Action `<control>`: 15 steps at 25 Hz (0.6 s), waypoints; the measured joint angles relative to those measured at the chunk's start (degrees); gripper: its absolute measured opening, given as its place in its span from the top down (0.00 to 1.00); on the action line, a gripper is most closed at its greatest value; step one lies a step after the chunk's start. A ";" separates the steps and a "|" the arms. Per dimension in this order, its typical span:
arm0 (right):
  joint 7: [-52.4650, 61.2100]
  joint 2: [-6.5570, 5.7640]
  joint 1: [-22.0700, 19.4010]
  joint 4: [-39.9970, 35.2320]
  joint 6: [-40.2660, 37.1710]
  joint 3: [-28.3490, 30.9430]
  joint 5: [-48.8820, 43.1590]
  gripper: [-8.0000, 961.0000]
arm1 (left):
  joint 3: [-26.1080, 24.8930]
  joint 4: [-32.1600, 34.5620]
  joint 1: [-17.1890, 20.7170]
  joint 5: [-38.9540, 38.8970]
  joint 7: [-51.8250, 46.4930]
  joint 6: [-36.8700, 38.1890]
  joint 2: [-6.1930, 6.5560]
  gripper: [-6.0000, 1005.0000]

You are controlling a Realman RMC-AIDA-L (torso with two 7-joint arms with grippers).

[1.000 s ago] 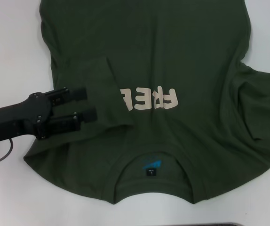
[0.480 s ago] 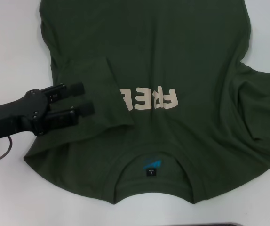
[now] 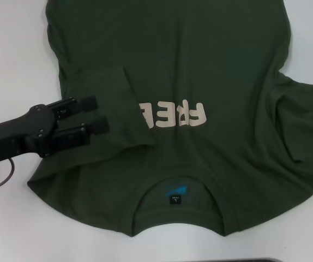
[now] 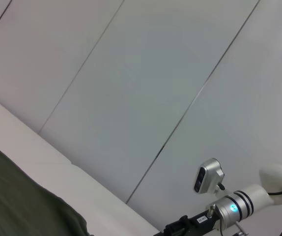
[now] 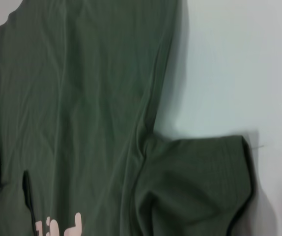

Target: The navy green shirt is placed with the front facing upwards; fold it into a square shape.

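The navy green shirt point(image 3: 200, 65) lies front up on the white table, its collar and teal label point(image 3: 175, 192) nearest me. Its left sleeve point(image 3: 118, 103) is folded inward and covers part of the cream lettering point(image 3: 173, 114). My left gripper point(image 3: 102, 113) is open just over the outer part of that folded sleeve, holding nothing. The shirt's right sleeve point(image 3: 304, 131) spreads out, wrinkled; the right wrist view shows this sleeve point(image 5: 200, 182) beside the shirt body point(image 5: 82, 98). My right arm point(image 4: 239, 204) appears only in the left wrist view, away from the shirt.
White table point(image 3: 14, 54) surrounds the shirt on the left, right and near sides. The shirt's hem runs beyond the far edge of the head view. A dark strip point(image 3: 254, 260) shows at the near table edge. A grey panelled wall point(image 4: 131, 98) stands behind the table.
My left gripper has drawn back a little to the left, away from the folded sleeve, still open. The shirt has not moved.
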 joint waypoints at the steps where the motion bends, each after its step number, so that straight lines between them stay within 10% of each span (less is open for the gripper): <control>1: 0.05 0.06 0.08 0.04 0.18 0.03 0.00 0.14 | 0.01 0.02 0.00 0.00 0.00 -0.09 0.00 0.16; 15: 0.70 0.53 1.36 2.15 2.40 -0.43 -0.02 0.14 | -0.08 0.09 0.39 0.01 0.19 -0.55 0.00 0.16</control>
